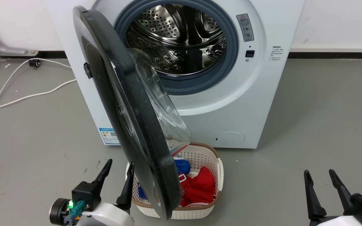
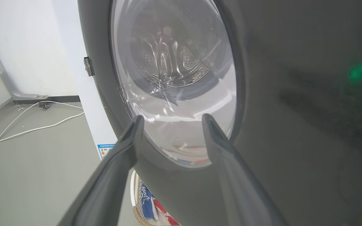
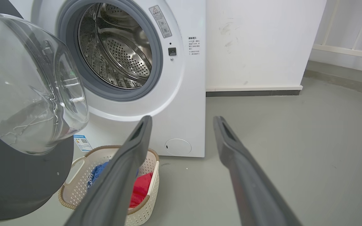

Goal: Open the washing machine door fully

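- Left hand (image 1: 120,162), its two dark fingers spread and holding nothing, sits low beside the door's outer face. Whether it touches cannot be told.
- Large round glossy black washing machine door (image 1: 146,135) with a bulging clear glass bowl stands about half open. It is hinged on the robot's left, and its free edge juts toward the robot.
- It looks rigid, fairly heavy and slick. Push or hook it at the dark free rim, not the glass.
- Boxy white washing machine (image 1: 256,103) behind shows a perforated steel drum (image 1: 181,37).
- White woven-look laundry basket (image 1: 219,166) of red and blue clothes sits on the floor beneath the door's lower edge.
- Right hand (image 1: 319,171), fingers parted and empty, is well apart.
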